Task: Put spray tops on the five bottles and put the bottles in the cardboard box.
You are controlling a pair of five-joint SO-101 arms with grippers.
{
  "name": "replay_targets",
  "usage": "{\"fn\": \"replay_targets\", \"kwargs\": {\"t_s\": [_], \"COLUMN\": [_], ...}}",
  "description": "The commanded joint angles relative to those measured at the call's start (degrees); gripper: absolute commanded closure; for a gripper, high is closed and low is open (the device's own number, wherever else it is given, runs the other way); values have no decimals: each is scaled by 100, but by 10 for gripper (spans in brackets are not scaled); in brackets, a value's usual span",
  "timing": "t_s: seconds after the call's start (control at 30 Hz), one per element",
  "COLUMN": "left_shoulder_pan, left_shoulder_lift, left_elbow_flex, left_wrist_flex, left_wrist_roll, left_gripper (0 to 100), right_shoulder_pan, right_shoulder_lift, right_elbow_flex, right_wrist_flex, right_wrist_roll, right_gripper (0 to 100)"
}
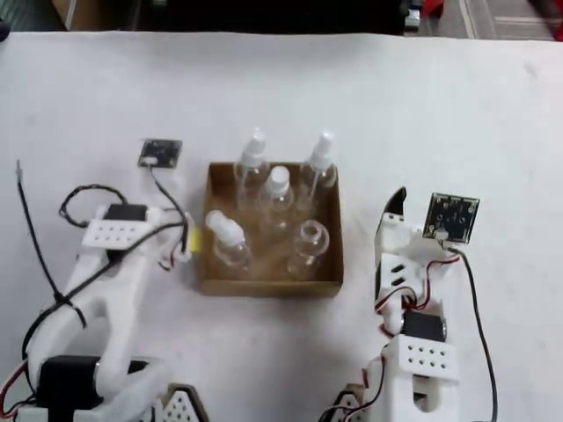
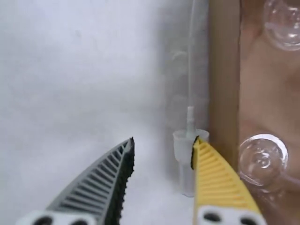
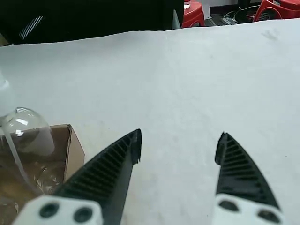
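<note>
The cardboard box (image 1: pixel 204 230) stands mid-table and holds five clear bottles. Spray tops sit on the ones at the back left (image 1: pixel 252 163), back right (image 1: pixel 320 162), middle (image 1: pixel 278 188) and front left (image 1: pixel 225 236), which leans. The front right bottle (image 1: pixel 310 239) has a bare open neck (image 2: pixel 262 158). A loose spray top (image 2: pixel 186 157) with its long thin tube rests on the table against the box's outer left wall. My left gripper (image 2: pixel 163 140) is open around it, the yellow finger (image 2: pixel 213 178) touching or nearly touching the top. My right gripper (image 3: pixel 180 140) hangs open over bare table, to the right of the box.
The white table runs on all sides of the box. Small circuit boards on cables lie by each arm, one (image 1: pixel 160 153) at the left and one (image 1: pixel 453 216) at the right. A dark floor edge and red stools (image 3: pixel 272 7) lie beyond the far table edge.
</note>
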Motion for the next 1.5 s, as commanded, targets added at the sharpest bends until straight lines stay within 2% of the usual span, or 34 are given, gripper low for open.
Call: {"fn": "replay_targets", "kwargs": {"t_s": [0.0, 0.2, 0.3, 0.37, 0.47, 0.67, 0.77, 0.9, 1.1, 1.3, 1.47], "left_shoulder_pan": [-558, -1912, -2800, -3073, -2721, -1015, -426, 163, 268, 259, 242], "left_shoulder_lift": [-4, -57, -57, -57, -48, -13, -22, -22, -13, -13, -13], "left_elbow_flex": [-9, -88, -659, -1196, -1644, -1662, -1495, -1020, -554, -44, 176], "left_wrist_flex": [316, 589, 844, 1284, 1969, 2453, 2356, 1732, 949, 114, -26], "left_wrist_roll": [-501, -1556, -1899, -1908, -1697, -1240, -862, -703, -334, -308, -343], "left_gripper": [812, 812, 812, 812, 812, 812, 812, 812, 812, 812, 812], "right_shoulder_pan": [-31, -31, -31, -31, -40, -22, -13, -22, -22, -31, -31], "right_shoulder_lift": [-13, -13, -13, -22, -22, -22, -22, -22, -22, -22, -22], "right_elbow_flex": [-44, -44, -44, -44, -44, -44, -44, -44, -44, -44, -44], "right_wrist_flex": [-101, -101, -101, -101, -110, -101, -101, -110, -110, -119, -119], "right_wrist_roll": [79, 79, 79, 79, 79, 79, 79, 79, 79, 79, 79], "right_gripper": [765, 765, 765, 765, 765, 765, 765, 765, 765, 765, 765]}}
